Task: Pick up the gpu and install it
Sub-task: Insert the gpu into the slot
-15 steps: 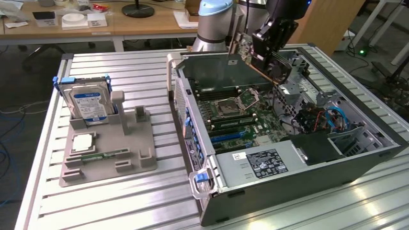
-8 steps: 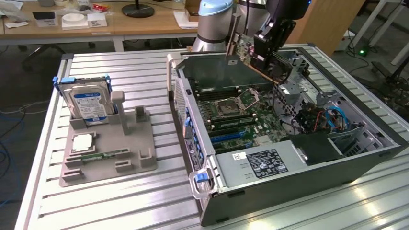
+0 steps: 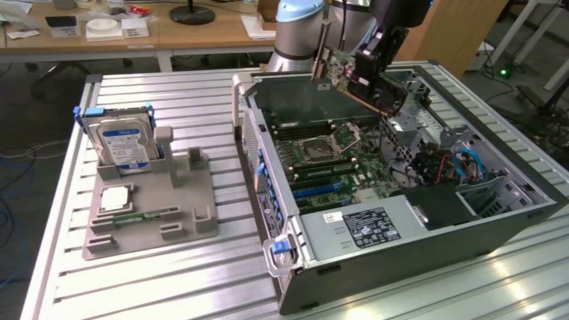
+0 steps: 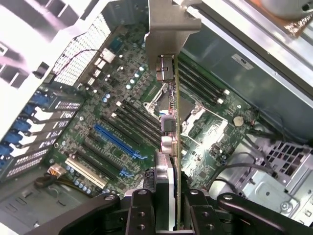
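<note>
Install step, mid-carry: my gripper (image 4: 166, 198) pinching gpu (image 3: 356, 77), card hanging above open case (image 3: 400, 247), not yet seated; I judge seating needs edge square over blue slot (image 4: 115, 139).

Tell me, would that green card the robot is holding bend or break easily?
Probably stiff: the gpu looks flat though gripped at one edge by the fingers. Likely light, being so thin. Perhaps fragile: small parts stud its board.
</note>
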